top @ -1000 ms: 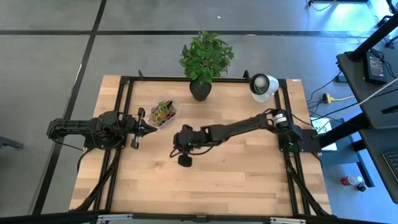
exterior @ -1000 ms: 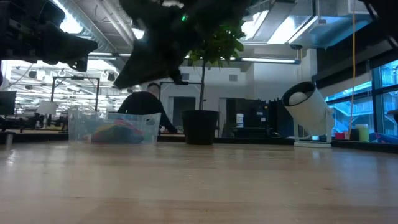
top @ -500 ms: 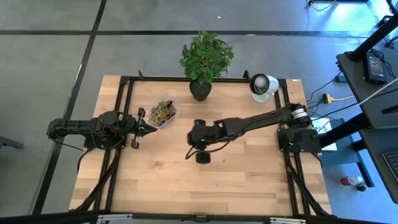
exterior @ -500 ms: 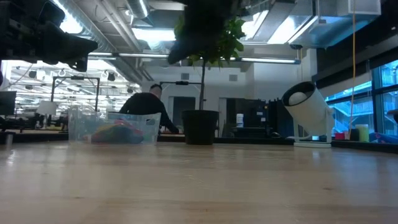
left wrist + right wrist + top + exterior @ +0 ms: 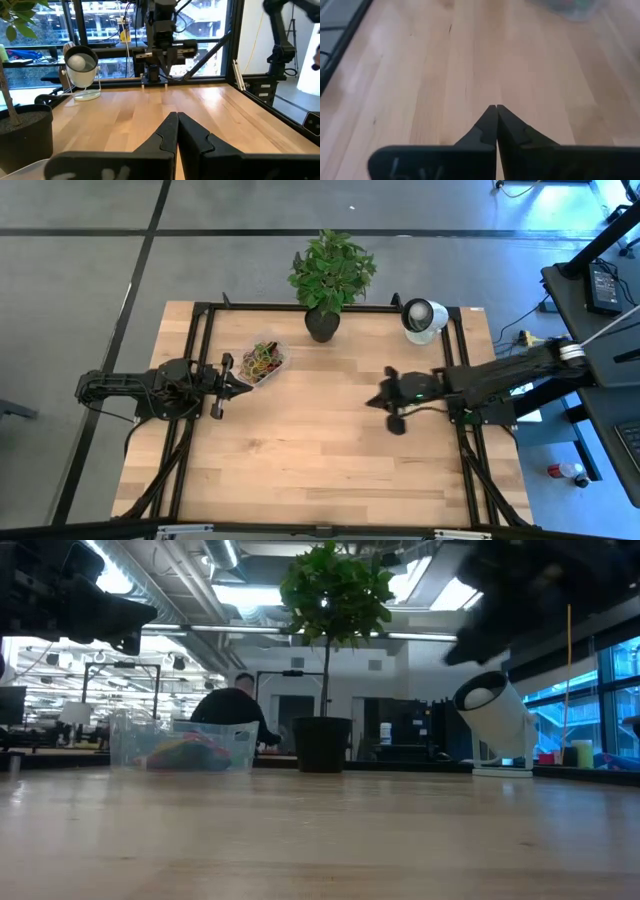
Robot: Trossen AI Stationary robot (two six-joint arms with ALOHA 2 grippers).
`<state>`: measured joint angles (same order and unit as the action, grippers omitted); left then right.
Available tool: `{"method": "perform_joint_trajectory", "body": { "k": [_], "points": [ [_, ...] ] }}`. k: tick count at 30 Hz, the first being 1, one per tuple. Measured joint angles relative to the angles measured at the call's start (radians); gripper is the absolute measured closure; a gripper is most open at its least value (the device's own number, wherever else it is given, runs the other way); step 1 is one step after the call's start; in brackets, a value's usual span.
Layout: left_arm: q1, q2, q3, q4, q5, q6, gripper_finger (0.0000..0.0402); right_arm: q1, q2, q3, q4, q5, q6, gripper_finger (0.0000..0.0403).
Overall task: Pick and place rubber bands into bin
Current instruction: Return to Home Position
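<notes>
The left arm lies low along the table's left edge. The left gripper (image 5: 243, 383) points inward, its tip just beside the bin (image 5: 270, 352) but not touching it. Its wrist view shows the two fingers (image 5: 167, 131) pressed together with nothing between them.

The bin sits on the table (image 5: 300, 470) toward the far left. The bands (image 5: 262, 361) lie heaped inside it, a tangle of yellow, green, red and dark loops. In the low view they show as a coloured mound through the clear wall.

Behind the bin, in the room past the table, a person (image 5: 236, 708) sits bent over a desk.

At the middle of the far edge stands the plant (image 5: 331, 270) in its black pot (image 5: 322, 326), upright.

Right of the pot, near the far right corner, is the white lamp (image 5: 423, 318).

The right arm reaches in from the right side. The right gripper (image 5: 373, 401) hangs above bare wood, right of centre and well apart from the bin. Its fingers (image 5: 488, 125) are closed on nothing.
</notes>
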<state>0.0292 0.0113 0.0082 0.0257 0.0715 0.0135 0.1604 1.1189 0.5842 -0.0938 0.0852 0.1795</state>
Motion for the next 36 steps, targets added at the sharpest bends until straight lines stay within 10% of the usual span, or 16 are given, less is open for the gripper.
{"method": "perform_joint_trajectory", "body": {
  "k": [16, 36],
  "points": [
    [0.0, 0.0, 0.0, 0.0, 0.0, 0.0, 0.0398, 0.0, -0.702, -0.355, -0.009, -0.011, -0.052, 0.0398],
    [0.0, 0.0, 0.0, 0.0, 0.0, 0.0, 0.0398, -0.041, -1.115, -0.578, 0.201, 0.009, -0.125, 0.0398]
  ]
}}
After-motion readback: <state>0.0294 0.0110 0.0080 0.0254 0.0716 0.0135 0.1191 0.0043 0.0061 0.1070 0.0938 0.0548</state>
